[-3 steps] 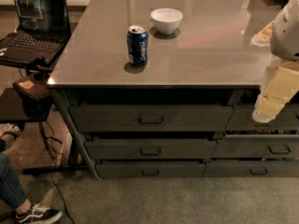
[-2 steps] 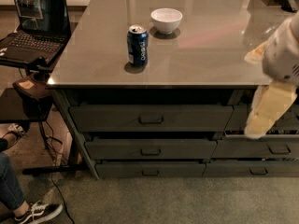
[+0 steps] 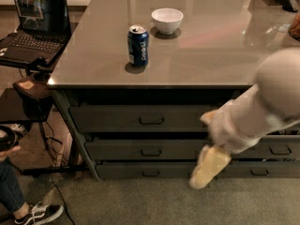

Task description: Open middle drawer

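Gripper: the gripper (image 3: 206,168) is seen low in front of the drawer fronts, pointed down and to the left, below the white arm (image 3: 262,108); how far it is opened cannot be told, and nothing is seen held in it.
Middle drawer: the middle drawer (image 3: 117,150) is found under the table (image 3: 211,55), between the taller top drawer (image 3: 108,118) and the slim bottom drawer (image 3: 122,171).
Handle: the loop handle (image 3: 151,152) is set at the centre of the middle front, apart from the gripper, to its left.
Table top: a blue can (image 3: 138,45) is stood upright near a white bowl (image 3: 167,20).
Left side: an open laptop (image 3: 33,25) is placed on a stand.
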Robot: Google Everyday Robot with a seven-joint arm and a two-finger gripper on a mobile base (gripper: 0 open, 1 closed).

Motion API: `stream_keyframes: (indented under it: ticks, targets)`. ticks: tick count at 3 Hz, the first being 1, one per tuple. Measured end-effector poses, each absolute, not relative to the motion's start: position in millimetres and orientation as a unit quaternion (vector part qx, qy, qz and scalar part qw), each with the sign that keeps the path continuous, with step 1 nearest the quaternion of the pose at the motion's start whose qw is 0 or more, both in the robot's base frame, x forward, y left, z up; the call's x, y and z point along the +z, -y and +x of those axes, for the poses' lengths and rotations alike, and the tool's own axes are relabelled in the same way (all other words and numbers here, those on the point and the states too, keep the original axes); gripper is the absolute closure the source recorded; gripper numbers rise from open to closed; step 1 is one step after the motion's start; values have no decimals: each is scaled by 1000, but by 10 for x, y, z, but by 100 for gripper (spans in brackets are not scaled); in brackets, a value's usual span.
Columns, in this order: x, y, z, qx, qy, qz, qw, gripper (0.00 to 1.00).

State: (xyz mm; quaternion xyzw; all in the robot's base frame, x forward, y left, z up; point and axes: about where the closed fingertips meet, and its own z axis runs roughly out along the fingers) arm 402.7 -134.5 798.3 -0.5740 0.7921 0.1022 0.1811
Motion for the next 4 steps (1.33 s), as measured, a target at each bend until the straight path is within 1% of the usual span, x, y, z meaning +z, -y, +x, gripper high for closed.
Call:
stream_keyframes:
  ticks: [1,2,3,4]
  targets:
    - [6853,907,3898,154,-801,-561,139,0]
    - [5971,593,3731,178,-803,-557,116,0]
    - [5907,537,3856,174,-806,-547,144,0]
    - [5810,766,4095,155,-813,-530,184,0]
